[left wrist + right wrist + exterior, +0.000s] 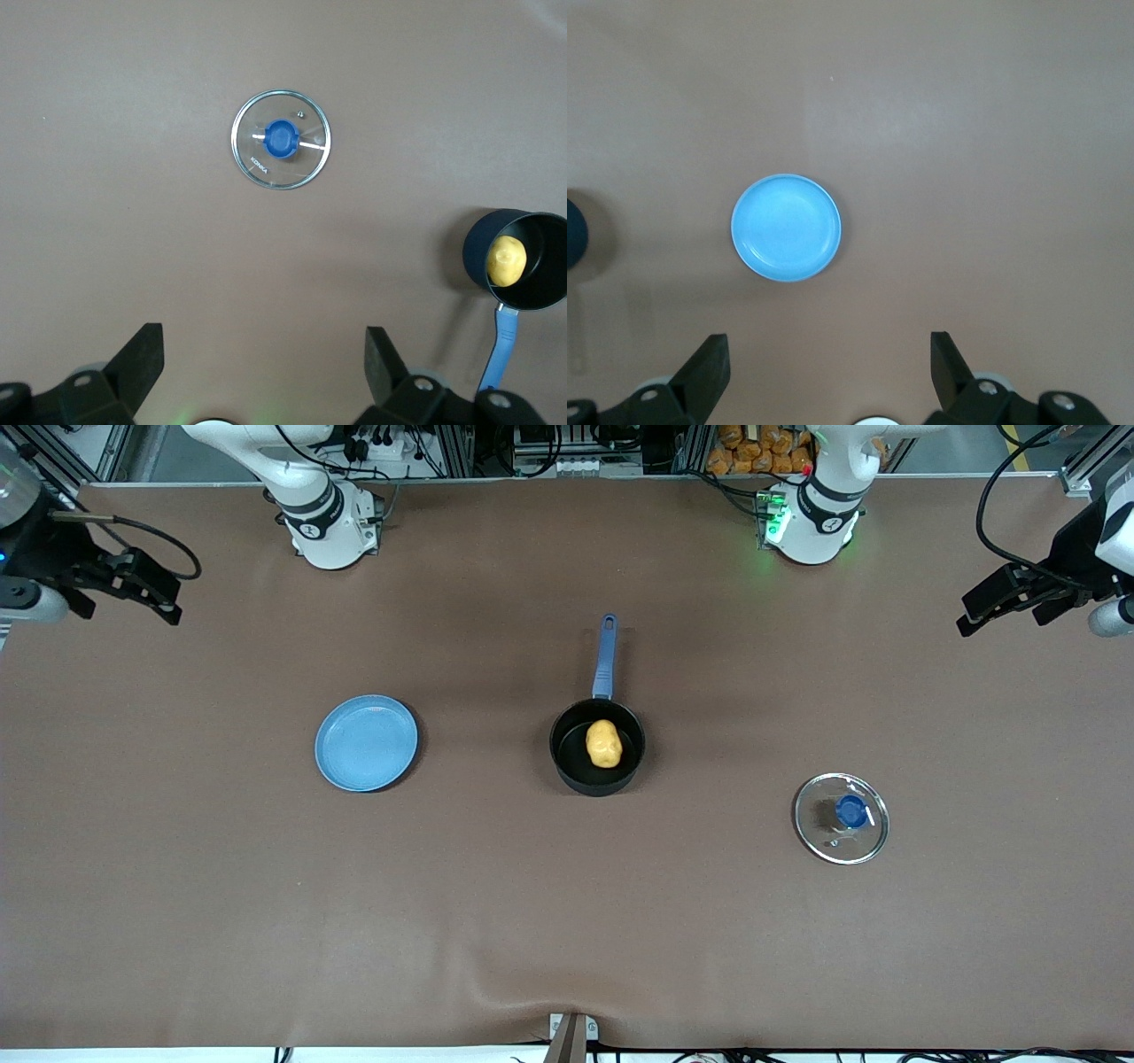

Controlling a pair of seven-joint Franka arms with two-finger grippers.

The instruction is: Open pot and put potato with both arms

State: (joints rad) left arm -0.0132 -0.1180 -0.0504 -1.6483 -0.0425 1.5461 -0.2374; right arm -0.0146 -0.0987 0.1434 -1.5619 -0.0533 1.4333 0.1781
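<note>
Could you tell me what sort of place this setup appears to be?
Probably a robotics lab bench: two arm bases bolted along a brown-covered table, cables and aluminium framing at its edge, and a pot, lid and plate as props.

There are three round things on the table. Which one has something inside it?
The black pot in the middle: the yellow potato lies in it. The light-blue plate is bare, and the glass lid lies alone, toward the left arm's end.

The little black pot [597, 758] is open with the yellow potato [603, 744] inside, and its glass lid [841, 818] lies flat well apart.
</note>
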